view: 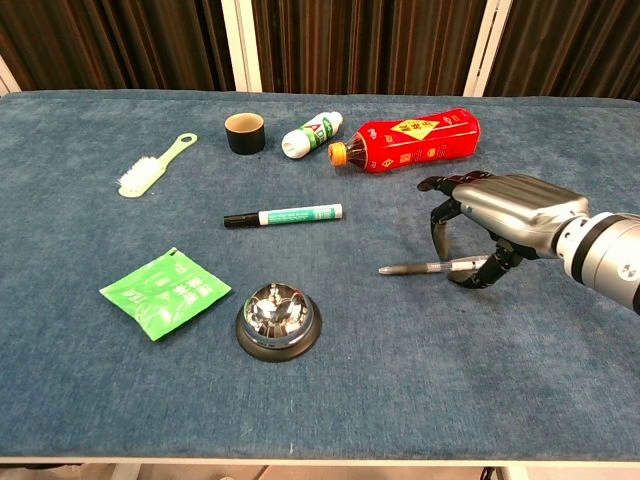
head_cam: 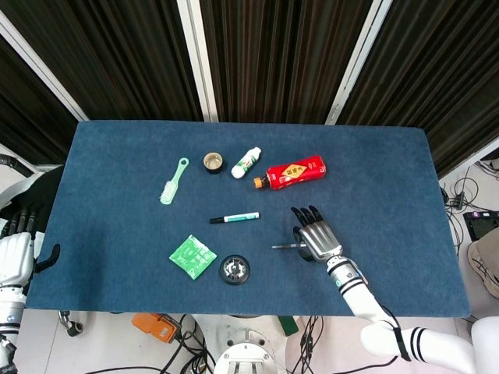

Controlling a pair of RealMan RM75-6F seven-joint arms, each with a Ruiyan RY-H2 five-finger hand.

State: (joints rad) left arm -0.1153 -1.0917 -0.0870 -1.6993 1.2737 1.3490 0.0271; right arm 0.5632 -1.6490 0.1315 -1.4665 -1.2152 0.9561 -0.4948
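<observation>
A dark pen [head_cam: 283, 246] [view: 410, 268] lies flat on the blue table [head_cam: 117, 226], right of centre. My right hand [head_cam: 316, 238] [view: 500, 213] arches over the pen's right end. Only its index finger bends down on the far side and its thumb [view: 480, 276] sits against the near side. The pen still rests on the cloth, and no firm pinch shows. My left hand [head_cam: 15, 251] hangs off the table's left edge with fingers straight, holding nothing; only the head view shows it.
A red bottle [view: 415, 138], a small white bottle [view: 312, 134] and a dark cup [view: 244, 133] lie at the back. A green brush [view: 155, 166] is at the left, a marker [view: 285, 215] at centre. A green packet [view: 165, 292] and a call bell [view: 279, 318] sit near the front.
</observation>
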